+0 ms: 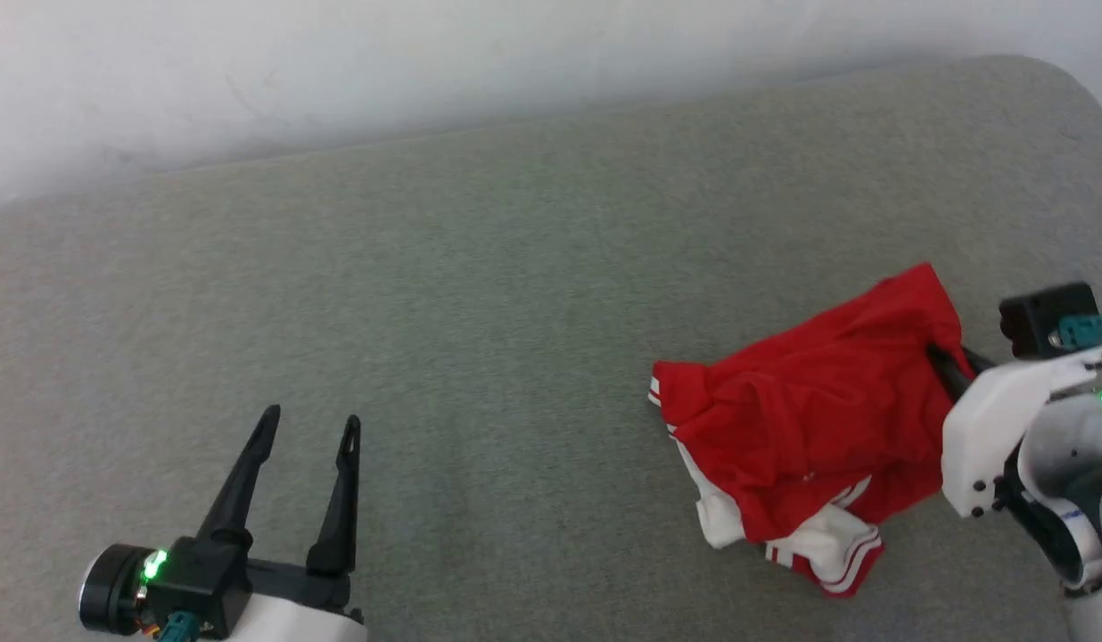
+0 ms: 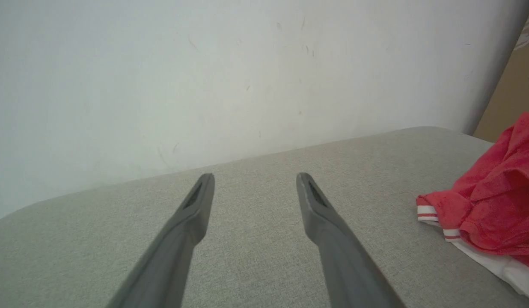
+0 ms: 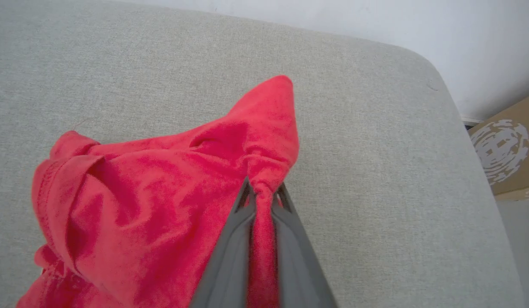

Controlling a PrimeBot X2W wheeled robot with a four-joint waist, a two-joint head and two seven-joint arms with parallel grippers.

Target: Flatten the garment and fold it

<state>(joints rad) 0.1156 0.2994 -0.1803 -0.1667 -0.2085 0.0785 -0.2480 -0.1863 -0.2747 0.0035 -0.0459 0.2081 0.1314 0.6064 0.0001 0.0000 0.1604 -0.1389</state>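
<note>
The garment (image 1: 810,410) is a red shirt with white, red-striped sleeve trim, lying crumpled at the right of the grey cushion. My right gripper (image 1: 941,364) reaches into its right edge. In the right wrist view that gripper (image 3: 263,192) is shut on a bunched red fold of the garment (image 3: 161,201), which rises between the two fingers. My left gripper (image 1: 308,428) is at the lower left, open and with nothing in it, far from the cloth. The left wrist view has its fingers (image 2: 196,201) spread over bare cushion, with the garment (image 2: 495,201) off to the right.
The grey fabric cushion (image 1: 480,294) spans the scene, bounded by a white wall (image 1: 337,62) at the back. Its rounded right corner (image 3: 423,64) drops off toward a brown cardboard box (image 3: 504,149) on the floor.
</note>
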